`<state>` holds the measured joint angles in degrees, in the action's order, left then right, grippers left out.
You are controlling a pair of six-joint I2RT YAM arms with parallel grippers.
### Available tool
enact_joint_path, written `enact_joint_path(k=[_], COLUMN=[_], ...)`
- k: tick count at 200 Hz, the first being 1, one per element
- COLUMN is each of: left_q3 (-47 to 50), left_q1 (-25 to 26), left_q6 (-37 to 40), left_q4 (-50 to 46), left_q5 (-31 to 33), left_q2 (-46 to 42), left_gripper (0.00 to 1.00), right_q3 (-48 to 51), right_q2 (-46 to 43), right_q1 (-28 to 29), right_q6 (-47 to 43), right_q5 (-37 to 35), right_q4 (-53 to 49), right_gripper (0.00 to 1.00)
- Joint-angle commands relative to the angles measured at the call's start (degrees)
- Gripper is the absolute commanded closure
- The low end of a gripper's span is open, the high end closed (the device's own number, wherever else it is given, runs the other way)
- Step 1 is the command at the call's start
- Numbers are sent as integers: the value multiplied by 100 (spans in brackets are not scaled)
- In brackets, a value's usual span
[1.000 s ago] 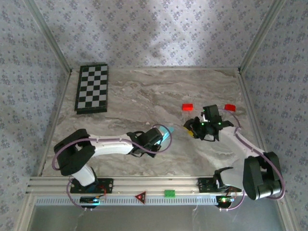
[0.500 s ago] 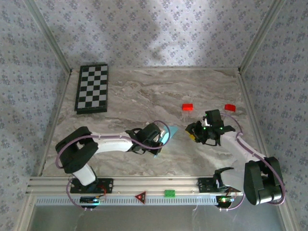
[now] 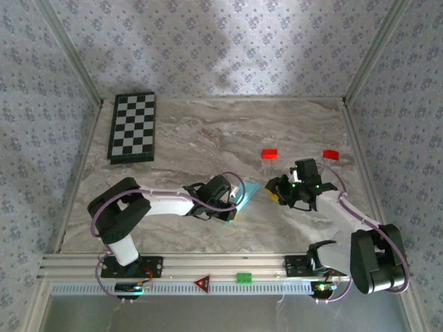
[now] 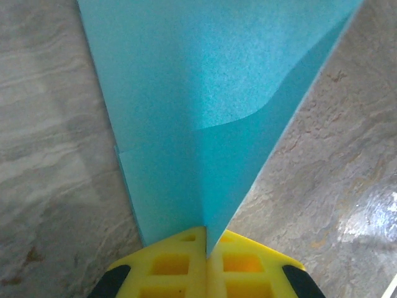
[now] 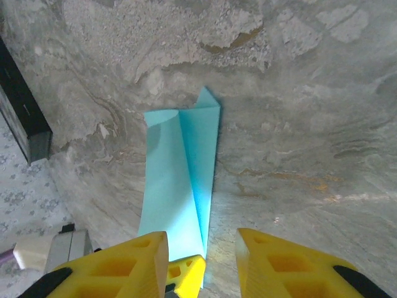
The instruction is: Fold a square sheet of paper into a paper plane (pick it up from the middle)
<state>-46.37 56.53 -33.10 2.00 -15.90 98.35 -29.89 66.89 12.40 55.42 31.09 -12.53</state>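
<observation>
Pinching paper plane (image 4: 205, 93), left end effector (image 4: 206, 248), grip clear from its wrist view, right end effector (image 5: 201, 241) spread, facing crease.

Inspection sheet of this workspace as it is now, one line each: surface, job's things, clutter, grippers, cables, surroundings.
Surface: marble-patterned table, no spill seen.
Job's things: paper plane, cyan, folded with a centre crease, pinched at one end.
Clutter: two red blocks toward the far right; chessboard at the far left.
Grippers: left gripper shut on the paper plane; right gripper open, holding nothing, facing the plane.
Cables: purple cables looped along both arms, no snag seen.
Surroundings: patterned walls; metal rail at the near edge.
</observation>
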Motion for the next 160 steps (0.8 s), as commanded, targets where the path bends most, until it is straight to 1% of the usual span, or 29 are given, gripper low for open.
enact_joint_path(k=[1, 24, 48, 60, 80, 96, 111, 160], left_q3=[-203, -409, -630, -760, -1032, -1215, -1308, -1747], left_q1=[-80, -115, -116, -129, -152, -152, -154, -152], left_q6=[-221, -354, -498, -574, -622, -645, -655, -627], left_q4=[204, 215, 147, -5, -351, -630, -736, -1256], left_q5=[-467, -885, -1034, -1019, -967, -862, -872, -1011], left_q2=[220, 465, 673, 769, 958, 1084, 1157, 1410], left_gripper=[100, 98, 98, 98, 98, 98, 97, 96], right_q3=[119, 239, 346, 415, 520, 650, 739, 791], right_q2=[-65, -206, -399, -414, -334, -252, -208, -109], right_q1=[52, 227, 357, 326, 263, 252, 244, 309], right_q6=[-264, -627, -901, -925, -927, -847, -748, -632], right_q5=[146, 76, -63, 46, 295, 534, 608, 624], right_q4=[355, 622, 636, 621, 652, 909, 1055, 1307], right_gripper=[66, 69, 71, 73, 79, 83, 86, 87])
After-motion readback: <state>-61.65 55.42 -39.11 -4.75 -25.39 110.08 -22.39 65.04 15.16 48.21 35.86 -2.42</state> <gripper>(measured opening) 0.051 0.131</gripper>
